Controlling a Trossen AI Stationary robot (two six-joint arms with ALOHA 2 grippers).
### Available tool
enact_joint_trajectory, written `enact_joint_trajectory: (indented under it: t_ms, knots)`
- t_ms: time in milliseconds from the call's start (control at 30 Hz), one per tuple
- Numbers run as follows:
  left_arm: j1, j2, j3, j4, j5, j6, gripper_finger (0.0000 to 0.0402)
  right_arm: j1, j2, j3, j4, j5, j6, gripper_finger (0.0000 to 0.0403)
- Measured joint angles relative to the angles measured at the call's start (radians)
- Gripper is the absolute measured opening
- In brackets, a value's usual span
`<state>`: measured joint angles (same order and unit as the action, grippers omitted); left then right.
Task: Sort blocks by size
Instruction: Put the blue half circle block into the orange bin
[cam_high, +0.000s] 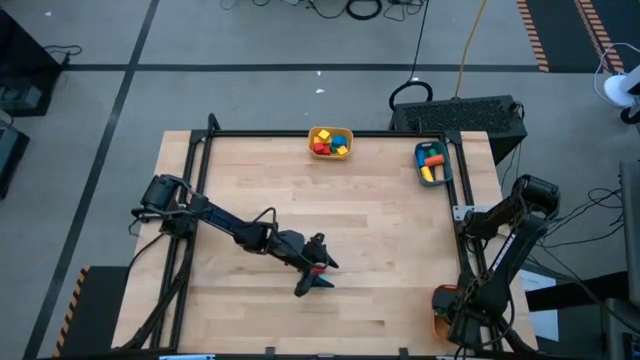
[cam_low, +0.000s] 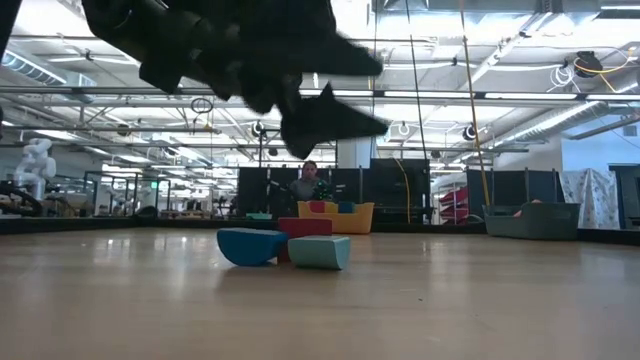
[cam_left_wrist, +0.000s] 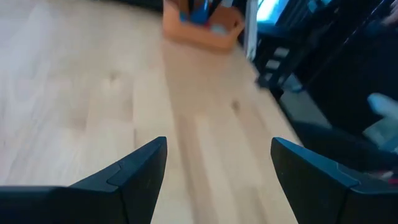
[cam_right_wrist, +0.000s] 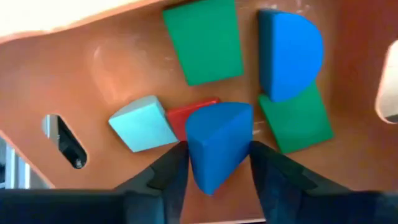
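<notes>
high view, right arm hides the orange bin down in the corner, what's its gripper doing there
Observer: The right gripper is down inside the orange bin, right at a blue wedge block.
Operator: anything else in that bin
Observer: Yes: two green blocks, a blue half-round, a cyan block and a red block partly under the wedge.
Operator: and the left one, holding anything
Observer: No. The left gripper is open and empty above the table. The low view shows a blue piece, a red piece and a cyan piece bunched together on the wood.
</notes>
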<state>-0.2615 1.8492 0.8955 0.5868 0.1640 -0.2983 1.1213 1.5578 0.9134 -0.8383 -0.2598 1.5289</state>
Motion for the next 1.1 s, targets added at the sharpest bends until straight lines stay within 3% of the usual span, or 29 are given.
enact_joint_trajectory:
  t_ms: [233, 500, 667, 933, 1100]
  knots:
    - [0.003, 0.001, 0.0, -0.106, -0.043, 0.0, 0.0287, 0.0, 0.0, 0.0, -0.013, -0.001, 0.001, 0.0195]
    - [0.005, 0.001, 0.0, -0.104, -0.049, -0.003, 0.0287, -0.001, 0.0, 0.087, -0.137, 0.005, 0.031, 0.0189]
    - [0.0, 0.001, 0.0, -0.172, 0.005, -0.023, 0.0287, -0.002, 0.0, 0.2, -0.249, 0.118, 0.023, 0.0185]
    - [-0.02, -0.003, 0.0, -0.342, 0.011, -0.035, 0.0287, -0.004, 0.0, 0.324, -0.325, 0.407, -0.007, 0.0185]
    - [-0.043, -0.005, 0.003, -0.392, -0.016, -0.032, 0.0287, -0.015, 0.0, 0.326, -0.326, 0.421, -0.015, 0.0185]
